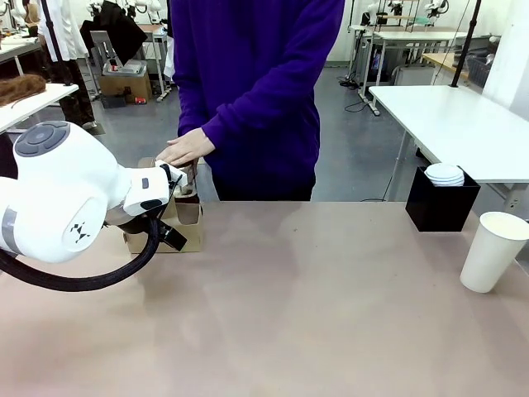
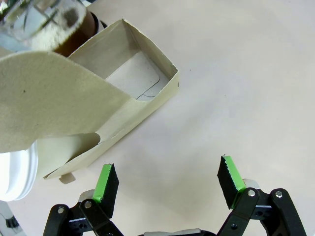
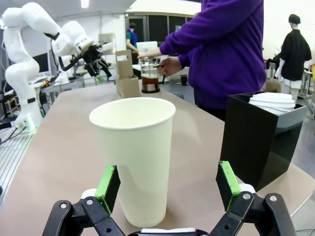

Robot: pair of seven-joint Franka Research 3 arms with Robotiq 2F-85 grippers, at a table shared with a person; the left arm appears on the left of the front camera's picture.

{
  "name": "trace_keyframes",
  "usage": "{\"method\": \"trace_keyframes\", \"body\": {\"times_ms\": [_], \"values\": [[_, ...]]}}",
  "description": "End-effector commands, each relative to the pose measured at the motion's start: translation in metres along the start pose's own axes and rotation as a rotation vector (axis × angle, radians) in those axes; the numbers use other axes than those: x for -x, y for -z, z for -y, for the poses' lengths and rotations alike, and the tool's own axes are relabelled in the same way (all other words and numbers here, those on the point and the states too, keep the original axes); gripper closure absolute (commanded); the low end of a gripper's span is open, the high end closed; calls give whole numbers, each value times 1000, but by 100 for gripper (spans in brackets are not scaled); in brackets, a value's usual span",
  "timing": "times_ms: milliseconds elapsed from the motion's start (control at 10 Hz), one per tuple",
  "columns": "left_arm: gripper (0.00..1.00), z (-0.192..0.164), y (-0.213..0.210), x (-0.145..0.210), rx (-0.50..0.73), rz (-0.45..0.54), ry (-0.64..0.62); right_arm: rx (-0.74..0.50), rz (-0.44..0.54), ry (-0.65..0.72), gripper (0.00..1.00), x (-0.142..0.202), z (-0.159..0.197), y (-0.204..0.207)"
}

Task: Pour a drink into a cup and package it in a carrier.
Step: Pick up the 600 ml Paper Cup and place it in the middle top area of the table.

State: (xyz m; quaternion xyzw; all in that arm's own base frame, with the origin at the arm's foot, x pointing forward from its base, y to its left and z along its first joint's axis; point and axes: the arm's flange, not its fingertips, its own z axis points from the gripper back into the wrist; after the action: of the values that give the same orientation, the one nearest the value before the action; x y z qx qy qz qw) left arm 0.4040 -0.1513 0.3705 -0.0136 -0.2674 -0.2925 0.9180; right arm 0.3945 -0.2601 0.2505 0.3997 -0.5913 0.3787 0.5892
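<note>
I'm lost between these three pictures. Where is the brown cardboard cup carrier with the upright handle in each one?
Front view: the brown cardboard cup carrier stands at the far left, partly behind the white robot arm.
Left wrist view: upper left, close, seen from above.
Right wrist view: small, far back, left of centre.
Shared landmark: the clear glass pitcher of dark liquid beside it, in both wrist views.
</note>
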Motion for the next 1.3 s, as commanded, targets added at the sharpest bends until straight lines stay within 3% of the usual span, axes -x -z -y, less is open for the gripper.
{"method": "trace_keyframes", "body": {"times_ms": [0, 400, 900, 1200], "values": [[0, 0, 0, 0, 1, 0, 0, 45, -12, -57, 0, 1, -8, 15], [0, 0, 0, 0, 1, 0, 0, 53, -6, -34, 0, 10, -17, 30], [0, 0, 0, 0, 1, 0, 0, -92, -91, 0, 0, 13, -21, 29], [0, 0, 0, 0, 1, 0, 0, -117, -70, 32, 0, 19, -26, 45]]}}
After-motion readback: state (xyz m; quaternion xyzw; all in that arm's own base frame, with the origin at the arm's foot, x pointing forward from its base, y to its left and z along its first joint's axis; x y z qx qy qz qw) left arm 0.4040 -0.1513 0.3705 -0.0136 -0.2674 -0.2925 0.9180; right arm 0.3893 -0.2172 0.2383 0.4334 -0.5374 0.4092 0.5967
